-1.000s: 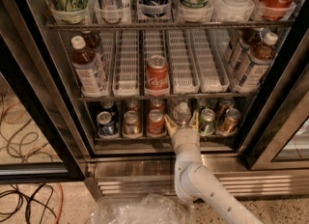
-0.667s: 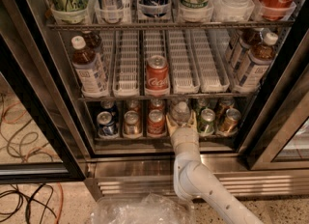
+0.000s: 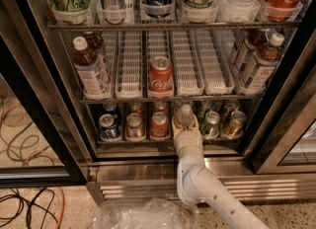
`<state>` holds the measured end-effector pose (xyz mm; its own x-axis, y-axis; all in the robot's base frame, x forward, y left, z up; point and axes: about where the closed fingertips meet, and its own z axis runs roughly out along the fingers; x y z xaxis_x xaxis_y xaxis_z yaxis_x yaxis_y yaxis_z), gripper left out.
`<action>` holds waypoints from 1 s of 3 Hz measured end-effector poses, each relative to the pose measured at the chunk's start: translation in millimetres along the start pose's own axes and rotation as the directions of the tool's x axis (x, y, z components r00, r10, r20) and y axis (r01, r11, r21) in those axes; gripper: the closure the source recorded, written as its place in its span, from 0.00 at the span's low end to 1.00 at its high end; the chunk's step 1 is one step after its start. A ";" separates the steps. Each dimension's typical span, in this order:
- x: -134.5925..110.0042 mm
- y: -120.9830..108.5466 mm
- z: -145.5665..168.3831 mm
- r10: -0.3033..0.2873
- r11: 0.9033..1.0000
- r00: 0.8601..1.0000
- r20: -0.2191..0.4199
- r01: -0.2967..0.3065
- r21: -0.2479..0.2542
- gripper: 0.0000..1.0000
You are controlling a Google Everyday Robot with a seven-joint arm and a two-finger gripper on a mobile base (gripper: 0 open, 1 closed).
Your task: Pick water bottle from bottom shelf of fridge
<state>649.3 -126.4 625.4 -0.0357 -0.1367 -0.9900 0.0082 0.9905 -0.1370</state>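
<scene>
Cream end effector at the small clear ribbed plastic water bottle, closing around it; I'd squeeze firmly, then pull straight out.

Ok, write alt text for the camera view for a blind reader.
The robot's white arm reaches into the open fridge, its gripper at the water bottle on the bottom shelf, among soda cans. A red cola can stands above.

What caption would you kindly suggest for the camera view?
End effector at the water bottle, among cans, bottom shelf of fridge.
</scene>
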 end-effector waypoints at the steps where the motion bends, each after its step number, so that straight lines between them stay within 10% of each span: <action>1: 0.0 0.0 0.0 0.000 1.000 1.000 0.000 0.000 0.000 1.00; 3: -18.9 -1.5 -8.4 -0.027 0.999 0.997 0.065 0.030 -0.036 1.00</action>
<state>641.5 -125.2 644.7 0.0293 -0.1644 -0.9860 -0.0284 0.9858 -0.1652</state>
